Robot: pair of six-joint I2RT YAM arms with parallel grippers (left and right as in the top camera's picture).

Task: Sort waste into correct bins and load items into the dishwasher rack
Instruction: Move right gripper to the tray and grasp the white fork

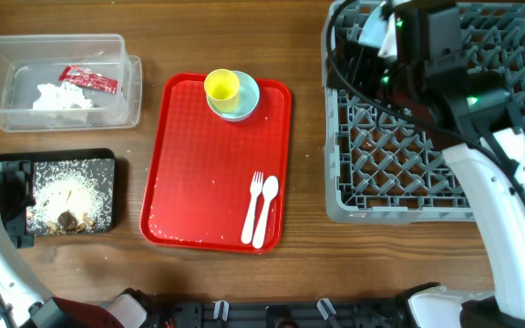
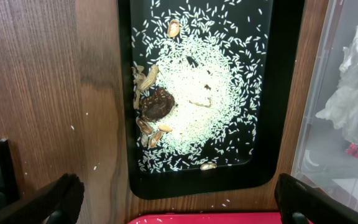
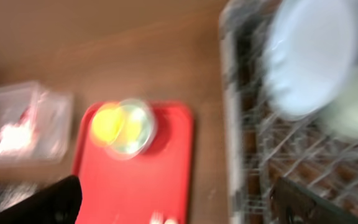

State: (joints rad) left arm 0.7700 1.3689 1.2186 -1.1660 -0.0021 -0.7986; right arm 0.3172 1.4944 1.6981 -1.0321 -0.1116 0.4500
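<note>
Cutlery lay nearest: a white plastic fork and spoon side by side at 5 o'clock on the red tray. At 8 o'clock on the table, the shallow black tray carried a spread of white rice-like crumbs, with a clump of brown food scraps toward its 6 o'clock edge. The left gripper hung over that tray's left end, fingers spread wide and holding nothing. Farther off, at 12 o'clock on the red tray, a yellow cup overlapped the small light blue bowl at the bowl's 10 o'clock; whether it was inside or against the bowl could not be told. The clear tub at 10 o'clock held crumpled white tissue and a red sachet. The grey rack filled 2 to 3 o'clock. Over its far end the right gripper stood fully parted and empty. Its blurred view showed a pale blue plate and a mint green bowl in the rack at 1 o'clock.
</note>
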